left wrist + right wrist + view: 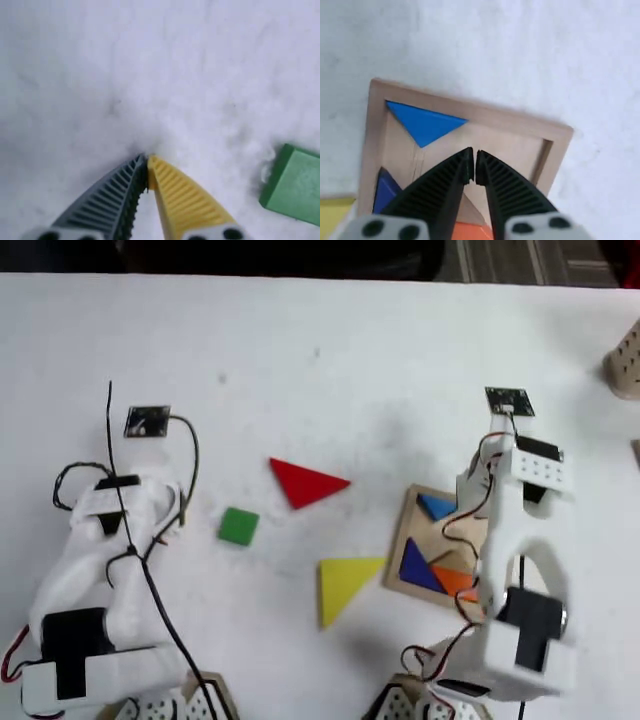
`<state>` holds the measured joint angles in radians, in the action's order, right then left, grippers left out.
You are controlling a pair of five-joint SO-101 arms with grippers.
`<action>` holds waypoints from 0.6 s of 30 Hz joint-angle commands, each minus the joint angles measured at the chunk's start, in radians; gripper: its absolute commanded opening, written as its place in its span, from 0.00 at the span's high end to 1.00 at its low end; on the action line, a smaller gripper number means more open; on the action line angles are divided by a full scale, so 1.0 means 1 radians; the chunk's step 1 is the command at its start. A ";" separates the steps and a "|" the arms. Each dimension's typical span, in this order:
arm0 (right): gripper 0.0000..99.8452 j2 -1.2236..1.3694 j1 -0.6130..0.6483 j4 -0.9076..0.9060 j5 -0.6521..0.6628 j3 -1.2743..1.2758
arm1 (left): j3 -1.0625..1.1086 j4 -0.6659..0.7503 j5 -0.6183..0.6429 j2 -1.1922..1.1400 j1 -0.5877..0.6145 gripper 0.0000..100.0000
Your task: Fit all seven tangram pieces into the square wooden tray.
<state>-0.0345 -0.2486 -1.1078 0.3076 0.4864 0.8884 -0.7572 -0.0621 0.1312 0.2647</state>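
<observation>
The left gripper point(147, 167) is held clenched, empty, near the green square point(295, 185); the right gripper point(473, 165) is clenched above the tray point(470, 107).

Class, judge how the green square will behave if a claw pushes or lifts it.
The green square looks flat and hard-edged, so probably stiff, unlikely to roll. It lies flat on the white table, so a push should likely slide it.
</observation>
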 commanded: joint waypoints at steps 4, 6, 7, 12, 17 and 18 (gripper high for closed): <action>0.98 -0.252 -0.071 -0.053 0.017 0.097 | -0.052 0.021 -0.005 -0.001 0.008 0.98; 0.98 -0.300 -0.087 -0.053 0.049 0.150 | -0.052 0.021 -0.005 -0.001 0.008 0.98; 0.98 -0.321 -0.096 -0.050 0.058 0.175 | -0.052 0.021 -0.005 -0.001 0.007 0.98; 0.98 -0.389 -0.154 -0.048 0.069 0.229 | -0.049 0.021 -0.006 -0.001 0.005 0.98; 0.98 -0.421 -0.179 -0.082 0.094 0.229 | -0.048 0.021 -0.006 0.001 0.007 0.98; 0.98 -0.426 -0.177 -0.097 0.115 0.229 | -0.048 0.021 -0.006 0.001 0.007 0.98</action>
<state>-0.4166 -0.4127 -1.1692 0.3767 0.7227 0.8884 -0.7572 -0.0637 0.1312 0.2647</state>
